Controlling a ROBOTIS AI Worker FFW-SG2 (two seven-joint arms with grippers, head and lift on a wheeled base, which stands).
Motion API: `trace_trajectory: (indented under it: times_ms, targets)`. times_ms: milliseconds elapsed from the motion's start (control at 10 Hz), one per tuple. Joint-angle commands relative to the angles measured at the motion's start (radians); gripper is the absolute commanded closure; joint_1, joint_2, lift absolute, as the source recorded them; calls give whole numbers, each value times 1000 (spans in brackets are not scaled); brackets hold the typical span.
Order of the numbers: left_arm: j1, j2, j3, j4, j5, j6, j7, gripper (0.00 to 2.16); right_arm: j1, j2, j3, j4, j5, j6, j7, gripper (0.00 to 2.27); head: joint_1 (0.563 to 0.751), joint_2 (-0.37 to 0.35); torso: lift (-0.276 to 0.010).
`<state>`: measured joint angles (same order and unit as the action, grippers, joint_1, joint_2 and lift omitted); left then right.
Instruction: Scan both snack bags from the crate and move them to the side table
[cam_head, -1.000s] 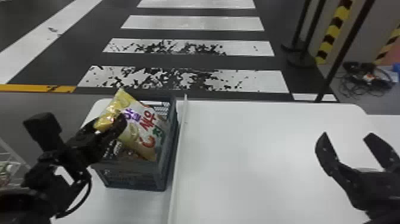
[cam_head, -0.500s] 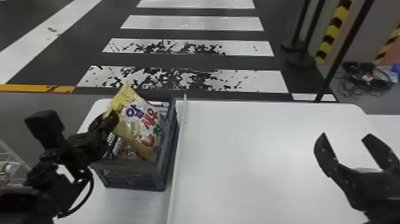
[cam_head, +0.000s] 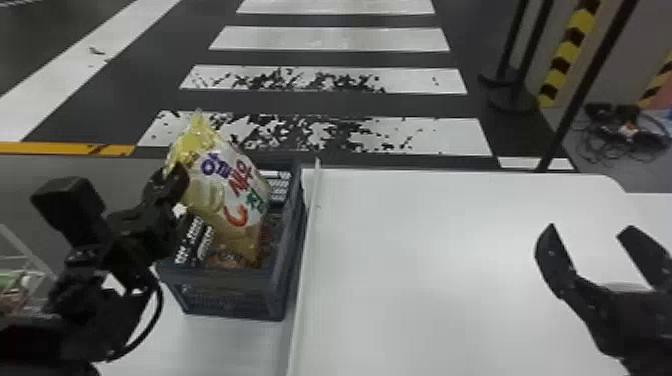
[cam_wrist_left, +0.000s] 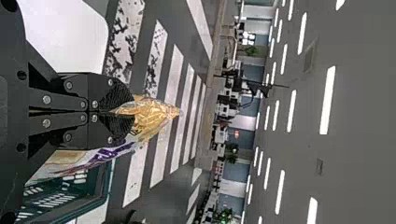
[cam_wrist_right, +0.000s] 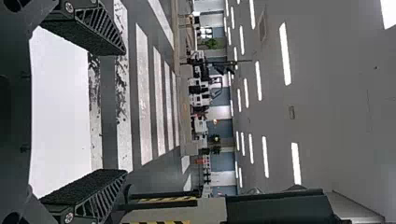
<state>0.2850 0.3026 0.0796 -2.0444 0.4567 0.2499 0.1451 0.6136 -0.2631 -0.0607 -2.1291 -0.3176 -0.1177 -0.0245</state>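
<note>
Seemingly, the crate (cam_head: 235, 295) partly holds a snack bag (cam_head: 225, 187), left gripper (cam_head: 174, 181) jaws clenching it, right gripper (cam_head: 590, 232) jaws parted.

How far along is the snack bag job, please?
Nothing looks delivered yet. In hand: the left gripper holds the yellow-and-white snack bag, its lower end inside the crate. Whether it was scanned, I cannot tell; moving both bags out appears left.

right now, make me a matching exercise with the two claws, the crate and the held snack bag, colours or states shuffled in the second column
1. left claw
2. right claw
3. crate
4. held snack bag

A. dark blue-grey
B. open and empty
C. yellow and white, tilted
D. shut

Pairs: 1-D, 2-B, 3-A, 4-C
</note>
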Motion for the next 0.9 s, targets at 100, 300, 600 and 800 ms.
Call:
trace_trajectory:
  times_ms: [100,300,600,800]
  targets:
    - [14,16,-26,-108,-87,4,33,2132,0,10,12,-8,8,0,0,90,695,45,-95]
    - [28,43,-60,-198,-181,29,65,2132,-3,16,12,-9,2,0,0,90,695,35,-95]
    - [6,75,-104,-260,-234,72,42,2132,-6,24,10,-8,0,0,0,90,695,1,-95]
    - [-18,113,-172,-327,-328,124,45,2128,-5,22,-1,-8,-11,4,-8,90,695,-28,-95]
